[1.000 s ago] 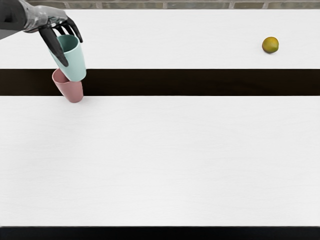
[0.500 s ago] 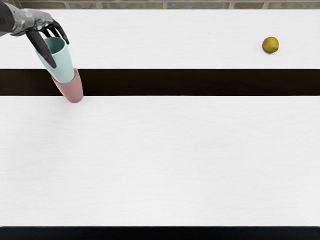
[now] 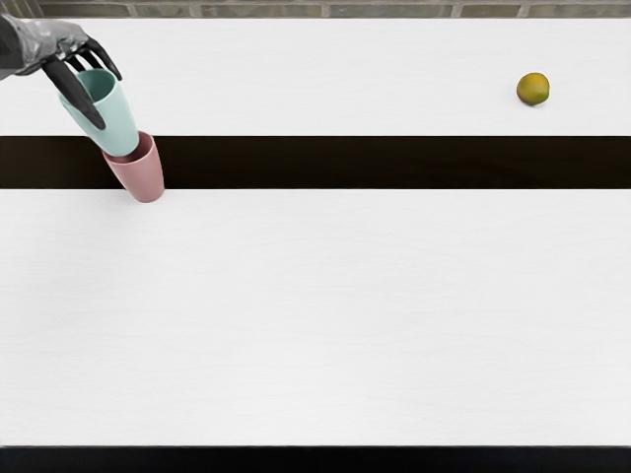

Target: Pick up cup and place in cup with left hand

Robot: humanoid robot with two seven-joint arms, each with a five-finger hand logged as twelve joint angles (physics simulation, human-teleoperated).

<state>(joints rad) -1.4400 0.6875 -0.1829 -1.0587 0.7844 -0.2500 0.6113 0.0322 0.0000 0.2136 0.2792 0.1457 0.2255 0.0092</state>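
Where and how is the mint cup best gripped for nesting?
Likely by the upper wall near the rim, from above, as the left hand does. The mint cup narrows downward, leaving its slimmer base free to enter the pink cup.

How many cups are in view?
2: the mint cup in the left robot hand, and the pink cup on the table, partly hidden behind it.

Bright, even light on the flat white bench (image 3: 315, 315); a soft, faint shadow below the black fingers (image 3: 74, 95); edges look crisp.
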